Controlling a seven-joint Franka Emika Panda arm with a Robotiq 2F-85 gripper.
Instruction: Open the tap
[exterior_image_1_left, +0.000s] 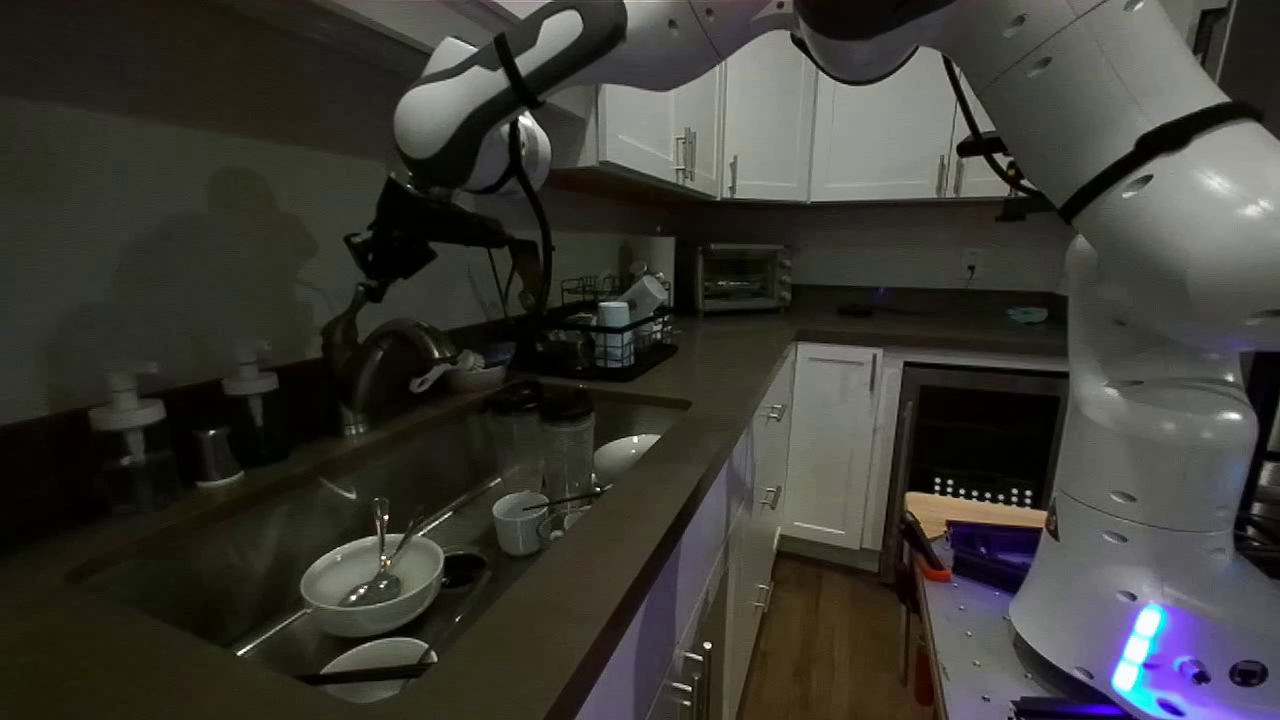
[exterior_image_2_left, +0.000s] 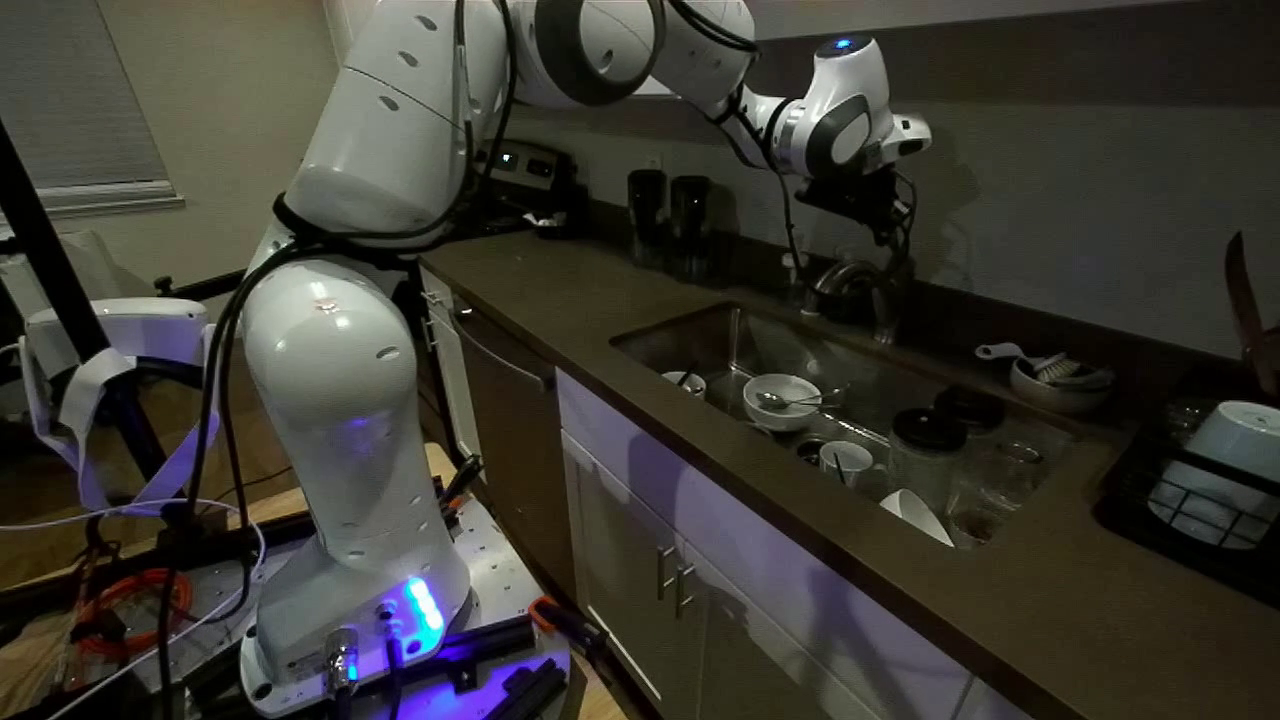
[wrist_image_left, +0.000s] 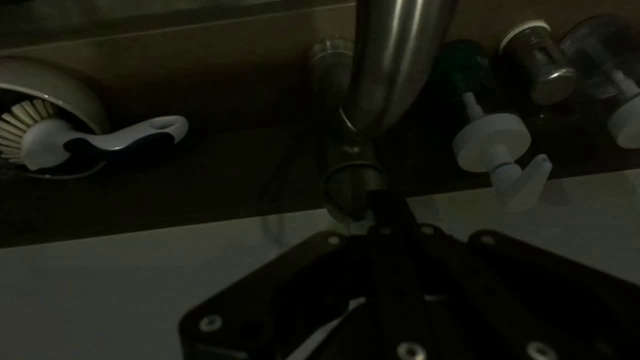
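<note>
My gripper (wrist_image_left: 390, 202) looks drawn together, nothing seen between its tips, with the tap (wrist_image_left: 385, 95) just below it; reaching seems done, no flow shows, so I judge the opening is left, contact unclear

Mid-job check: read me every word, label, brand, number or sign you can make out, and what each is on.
None can be read in any view.
Tap, brush, pump bottles: no lettering I can make out in this dim light.
Arm base: small marks, too small to read.
Toaster oven, dark appliance: any markings are too small to read.
</note>
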